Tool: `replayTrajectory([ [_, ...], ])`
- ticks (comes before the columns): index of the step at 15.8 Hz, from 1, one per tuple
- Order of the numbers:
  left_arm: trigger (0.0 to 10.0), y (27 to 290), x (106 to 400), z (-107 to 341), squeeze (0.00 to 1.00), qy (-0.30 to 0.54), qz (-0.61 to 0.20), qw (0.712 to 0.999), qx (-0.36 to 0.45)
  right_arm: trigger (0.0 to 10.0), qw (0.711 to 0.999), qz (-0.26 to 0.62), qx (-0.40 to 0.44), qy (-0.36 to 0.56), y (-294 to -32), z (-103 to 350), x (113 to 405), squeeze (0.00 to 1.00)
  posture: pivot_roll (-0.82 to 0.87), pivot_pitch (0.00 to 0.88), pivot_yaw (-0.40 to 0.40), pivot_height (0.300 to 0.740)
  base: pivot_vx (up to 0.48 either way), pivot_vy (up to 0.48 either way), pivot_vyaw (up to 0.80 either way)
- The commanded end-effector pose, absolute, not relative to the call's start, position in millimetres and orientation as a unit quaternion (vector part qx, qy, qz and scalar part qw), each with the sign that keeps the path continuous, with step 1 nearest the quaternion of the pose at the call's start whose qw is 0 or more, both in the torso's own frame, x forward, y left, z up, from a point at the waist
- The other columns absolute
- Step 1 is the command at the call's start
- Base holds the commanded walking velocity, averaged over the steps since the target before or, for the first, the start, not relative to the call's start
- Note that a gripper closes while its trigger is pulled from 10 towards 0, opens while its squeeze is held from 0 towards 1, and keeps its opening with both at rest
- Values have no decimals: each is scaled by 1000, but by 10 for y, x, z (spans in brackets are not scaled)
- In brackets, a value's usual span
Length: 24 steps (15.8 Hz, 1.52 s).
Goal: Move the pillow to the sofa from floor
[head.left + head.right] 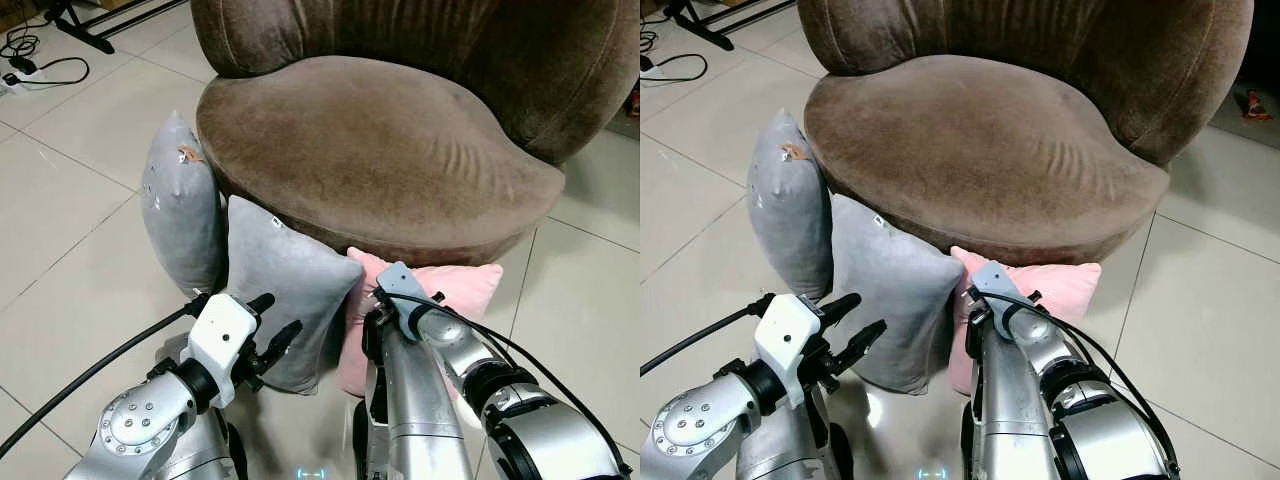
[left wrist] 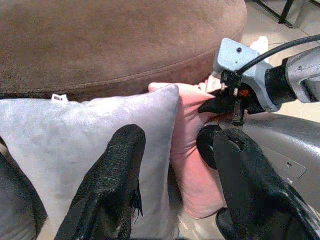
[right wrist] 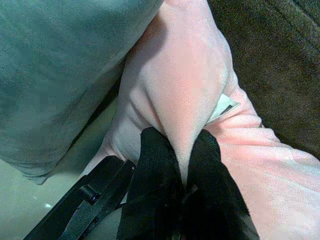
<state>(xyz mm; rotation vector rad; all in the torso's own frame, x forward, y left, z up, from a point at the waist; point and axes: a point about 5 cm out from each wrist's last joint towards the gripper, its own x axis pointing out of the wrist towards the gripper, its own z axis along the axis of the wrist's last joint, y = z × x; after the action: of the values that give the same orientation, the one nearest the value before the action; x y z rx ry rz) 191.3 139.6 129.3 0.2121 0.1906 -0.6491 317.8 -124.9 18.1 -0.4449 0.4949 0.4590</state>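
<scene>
A pink pillow (image 1: 465,285) stands on the tiled floor, leaning against the front of the brown round sofa (image 1: 380,150). My right gripper (image 3: 184,165) is shut on a fold at the pink pillow's edge (image 3: 185,90), low beside the sofa base. My left gripper (image 1: 275,320) is open, its fingers (image 2: 117,170) just in front of a grey pillow (image 1: 285,290) that stands left of the pink one and overlaps it.
A second grey pillow (image 1: 180,205) leans on the sofa's left side. Cables and a power strip (image 1: 25,65) lie on the floor far left, near a black stand's legs (image 1: 85,25). Open tiled floor (image 1: 590,300) lies to the right.
</scene>
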Motion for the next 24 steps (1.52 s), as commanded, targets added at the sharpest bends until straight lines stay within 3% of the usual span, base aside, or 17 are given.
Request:
replayTrajectory([
  [1, 10000, 1392, 1898, 1267, 0, 99, -322, 935, 108, 10000, 917, 235, -208, 247, -1204, 163, 3160, 0, -27, 129, -35, 456, 0, 0, 0],
  [8, 10000, 1392, 1898, 1267, 0, 99, -322, 935, 108, 10000, 917, 235, -208, 247, -1204, 163, 3160, 0, -27, 129, -35, 456, 0, 0, 0],
  [20, 10000, 1375, 1941, 1249, 0, 92, -321, 937, 103, 10000, 927, 221, -209, 222, -1214, 299, 3274, 0, -40, 112, -44, 571, 0, 0, 0],
  [24, 10000, 1351, 1953, 1244, 0, 91, -325, 936, 101, 10000, 917, 238, -223, 229, -1222, 240, 3219, 0, -44, 108, -37, 606, 0, 0, 0],
])
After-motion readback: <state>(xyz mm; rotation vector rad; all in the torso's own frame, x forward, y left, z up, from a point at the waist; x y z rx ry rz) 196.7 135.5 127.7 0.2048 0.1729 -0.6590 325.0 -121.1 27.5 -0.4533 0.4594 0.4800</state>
